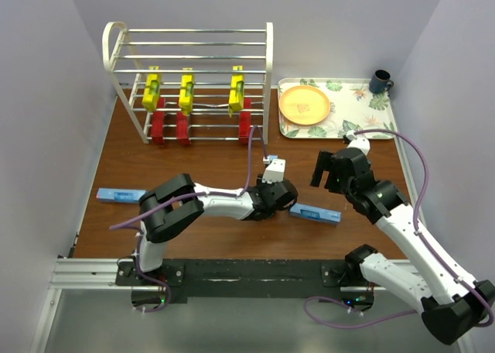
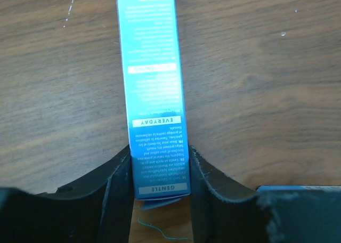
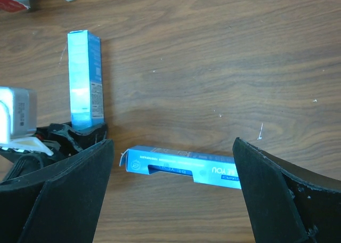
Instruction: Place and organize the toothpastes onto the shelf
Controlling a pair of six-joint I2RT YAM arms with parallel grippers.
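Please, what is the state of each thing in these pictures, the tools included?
left tool, shut on held carton.
right tool, open, holding nothing.
held carton, blue, clamped at one end.
middle carton, blue, flat on table.
left carton, blue, flat on table.
yellow cartons, three on shelf, middle tier.
red cartons, three on shelf, bottom tier.
mug, upright on tray.
plate, flat on tray.

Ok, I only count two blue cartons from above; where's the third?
In the left wrist view, the third blue carton sits gripped between the fingers of the left end effector, just left of the loose blue carton.
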